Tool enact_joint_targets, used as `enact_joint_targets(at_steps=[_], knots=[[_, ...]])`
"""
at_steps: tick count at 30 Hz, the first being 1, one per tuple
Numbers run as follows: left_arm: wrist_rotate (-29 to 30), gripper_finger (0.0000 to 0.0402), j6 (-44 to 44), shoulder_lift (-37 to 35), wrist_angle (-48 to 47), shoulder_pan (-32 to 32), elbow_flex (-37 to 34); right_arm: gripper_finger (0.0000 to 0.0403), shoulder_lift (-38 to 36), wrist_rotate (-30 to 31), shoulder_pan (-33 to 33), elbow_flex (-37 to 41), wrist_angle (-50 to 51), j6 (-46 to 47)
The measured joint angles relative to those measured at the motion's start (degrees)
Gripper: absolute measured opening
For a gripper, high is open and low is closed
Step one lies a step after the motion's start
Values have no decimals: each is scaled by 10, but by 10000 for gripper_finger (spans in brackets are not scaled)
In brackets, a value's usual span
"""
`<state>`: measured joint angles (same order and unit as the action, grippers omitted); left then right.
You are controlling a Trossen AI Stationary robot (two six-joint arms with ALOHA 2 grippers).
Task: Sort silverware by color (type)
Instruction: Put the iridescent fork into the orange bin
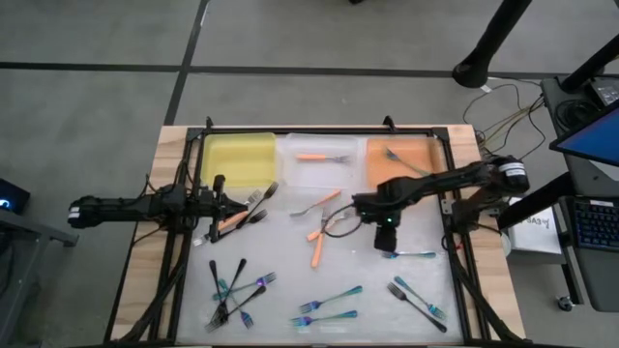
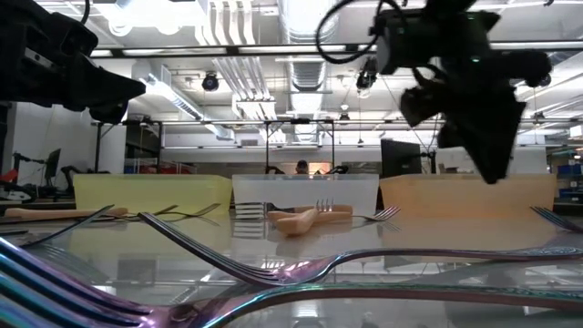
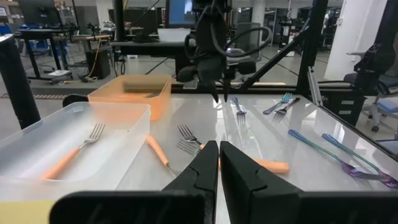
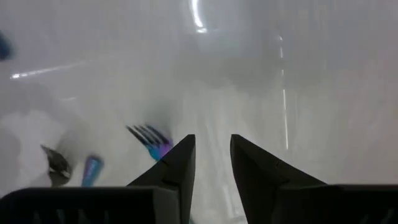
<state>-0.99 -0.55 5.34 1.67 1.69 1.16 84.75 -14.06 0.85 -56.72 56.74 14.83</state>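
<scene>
The slim forks with silver tines and coloured handles lie scattered on the glossy white tabletop [image 1: 290, 261]. Taking the clear plastic middle tray [image 1: 323, 158] as landmark, one orange-handled fork [image 1: 323, 157] rests inside it, and more orange ones [image 1: 316, 251] lie just below it. My right tool [image 4: 210, 155] hovers below the tray with fingers parted, empty, near what looks like a teal-handled fork [image 4: 149, 142]. My left tool [image 3: 217, 163] waits off to the tray's left, closed on nothing.

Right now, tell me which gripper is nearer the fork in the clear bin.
Right. The right gripper hangs over the mat just below-right of the fork in the clear bin; the left gripper sits farther off, at the mat's left edge.
</scene>
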Motion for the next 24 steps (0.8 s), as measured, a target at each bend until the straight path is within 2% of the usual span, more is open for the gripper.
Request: enact_joint_targets(at_steps=[10,17,24], knots=[[0,0,0,0,0,0,0,102,-91,2,49,104,-15,110],[0,0,0,0,0,0,0,110,-122,-3,93,144,-27,123],[0,0,0,0,0,0,0,114,-123,-22,146,168,-87,122]])
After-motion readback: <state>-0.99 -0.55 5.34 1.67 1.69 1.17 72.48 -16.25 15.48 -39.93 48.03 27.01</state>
